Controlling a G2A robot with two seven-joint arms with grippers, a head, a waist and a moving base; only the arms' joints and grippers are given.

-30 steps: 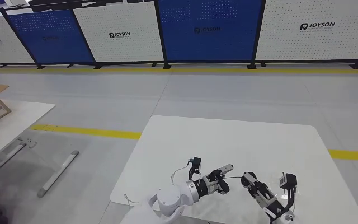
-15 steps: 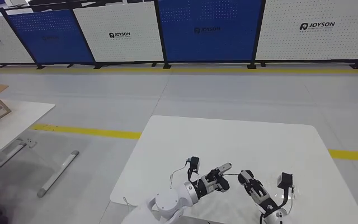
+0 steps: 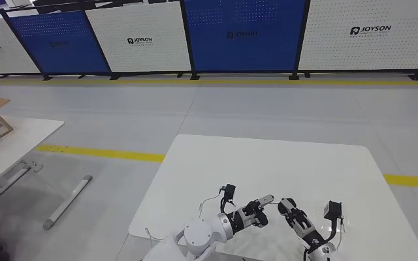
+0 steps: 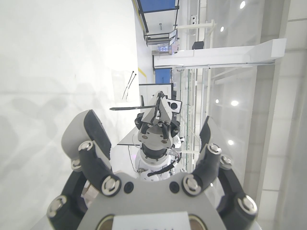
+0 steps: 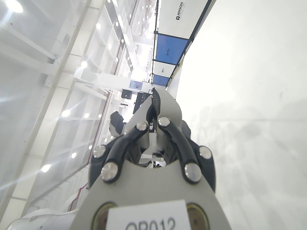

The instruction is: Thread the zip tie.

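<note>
The right gripper is clamping fully closed on the zip tie, whose black strap is sticking out sideways from the fingertips. In the left wrist view the free length of the tie is sticking out level from that gripper and hanging above the white table. The left gripper is standing wide open and gripping nothing, with its black pads facing the right gripper across a gap.

Seen from above, the left gripper and the right gripper are facing each other near the table's near edge, around its middle. The strap is reaching leftwards between them. It is showing only as a thin line there, so its tip seems to be stopping short of the open fingers. The white tabletop is stretching away broadly towards the far edge and both side edges.

Two spare zip ties are lying flat on the table beyond the right gripper, close to the right edge and well apart from the held one. Blue and white pegboard panels are lining the far side of the room. A yellow floor line is passing behind the table, and a second table is sitting off to the left.
</note>
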